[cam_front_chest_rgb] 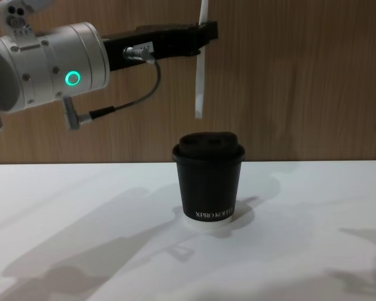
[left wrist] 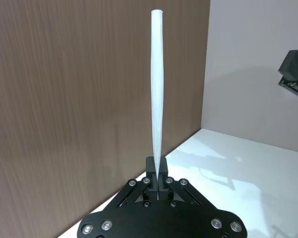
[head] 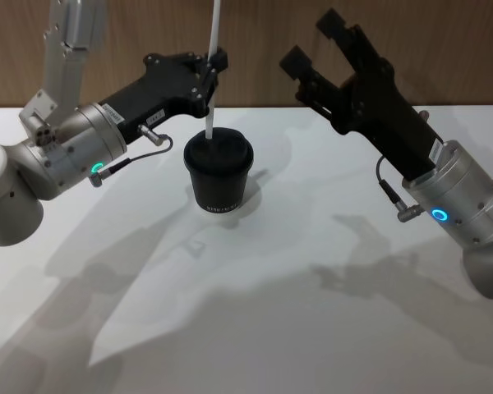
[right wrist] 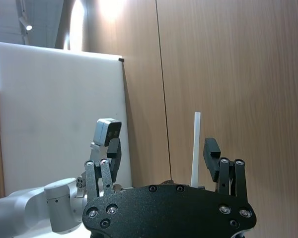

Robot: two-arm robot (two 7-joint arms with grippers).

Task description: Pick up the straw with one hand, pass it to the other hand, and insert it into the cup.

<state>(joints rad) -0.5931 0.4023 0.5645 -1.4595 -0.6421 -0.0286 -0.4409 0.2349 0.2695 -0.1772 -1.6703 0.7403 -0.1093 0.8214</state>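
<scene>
We judge the handover done and the insertion in hand. Our left gripper (head: 216,67), the long black one on a silver wrist with a green ring light, is clamped on the thin white plastic straw (cam_front_chest_rgb: 201,75), which it holds near upright above the small matte black paper cup (cam_front_chest_rgb: 208,182) with its domed lid. From the chest the straw's lower end hangs clear of the lid, not yet in it. Our right gripper (head: 314,45), black with short pronged jaws, is held up to the cup's right, jaws apart and holding nothing. The cup stands on the white table (head: 312,328). Next we need to line the tip over the lid's opening, which we cannot make out, and lower it straight down.
</scene>
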